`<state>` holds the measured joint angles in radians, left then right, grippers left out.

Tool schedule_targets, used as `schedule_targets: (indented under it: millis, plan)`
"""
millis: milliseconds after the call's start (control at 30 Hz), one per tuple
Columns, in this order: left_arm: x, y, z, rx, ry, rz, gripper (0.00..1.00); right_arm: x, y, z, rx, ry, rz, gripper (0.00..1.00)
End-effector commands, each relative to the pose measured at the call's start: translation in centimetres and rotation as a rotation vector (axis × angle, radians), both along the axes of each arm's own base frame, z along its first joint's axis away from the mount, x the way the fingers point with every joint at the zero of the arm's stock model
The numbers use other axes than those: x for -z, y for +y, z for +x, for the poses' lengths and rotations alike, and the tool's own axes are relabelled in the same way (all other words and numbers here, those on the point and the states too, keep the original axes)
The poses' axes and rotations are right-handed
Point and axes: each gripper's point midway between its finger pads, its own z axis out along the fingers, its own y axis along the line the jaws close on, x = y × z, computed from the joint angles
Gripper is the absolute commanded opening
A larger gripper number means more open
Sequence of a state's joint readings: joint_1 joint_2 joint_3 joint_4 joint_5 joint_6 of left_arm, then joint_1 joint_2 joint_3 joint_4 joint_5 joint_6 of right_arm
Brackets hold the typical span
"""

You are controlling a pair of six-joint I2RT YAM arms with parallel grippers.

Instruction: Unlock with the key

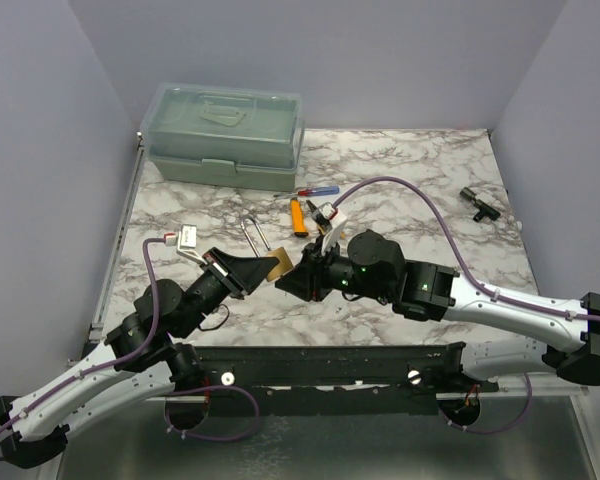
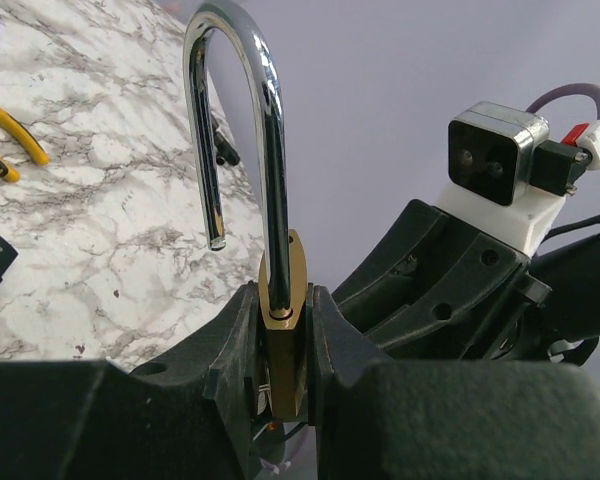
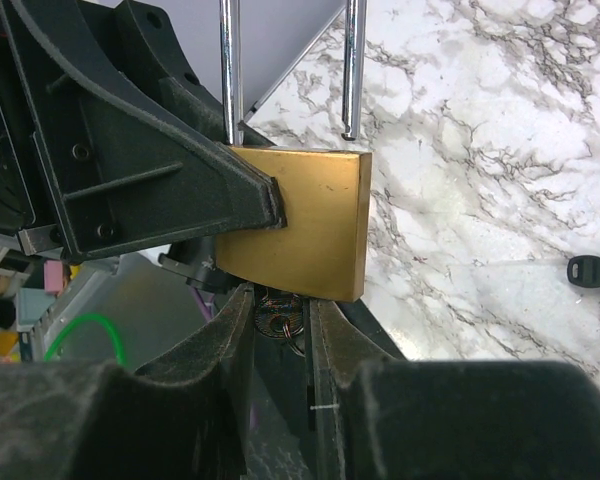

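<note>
A: Item: brass padlock, held above marble table, body clamped by left gripper.
B: Key?
A: Beneath the body, pinched in right gripper. Shackle tip appears sprung free.
B: Step?
A: Probably unlocked. Next: confirm, then withdraw the key straight.

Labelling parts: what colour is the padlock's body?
The padlock body is brass-gold; right wrist view.

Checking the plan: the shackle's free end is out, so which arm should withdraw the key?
Right, probably. The right gripper pinches the key beneath the brass padlock; the left gripper clamps the padlock's body, so it can only steady it.
</note>
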<state>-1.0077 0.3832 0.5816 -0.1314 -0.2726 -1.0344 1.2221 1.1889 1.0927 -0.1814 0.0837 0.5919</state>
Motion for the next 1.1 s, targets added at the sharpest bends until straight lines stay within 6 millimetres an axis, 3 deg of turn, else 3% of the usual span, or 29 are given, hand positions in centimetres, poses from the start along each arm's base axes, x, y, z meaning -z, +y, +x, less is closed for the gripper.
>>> schedule_targets:
  millis: [0, 333, 867, 1067]
  plan:
    - [-4.0, -0.6, -2.1, 0.114, -0.081, -0.100, 0.00, -3.4, 0.2, 0.3, -0.005, -0.023, 0.130, 0.00]
    - [-4.7, -1.1, -2.7, 0.158, -0.118, -0.105, 0.00, -3.9, 0.2, -0.2, -0.054, -0.023, 0.179, 0.00]
    - [-7.2, -2.5, -6.5, 0.371, -0.263, -0.141, 0.00, -6.5, -0.8, -2.7, -0.237, -0.061, 0.353, 0.00]
    - [-7.2, -2.9, -6.7, 0.395, -0.263, -0.136, 0.00, -6.7, -0.8, -3.0, -0.260, -0.069, 0.364, 0.00]
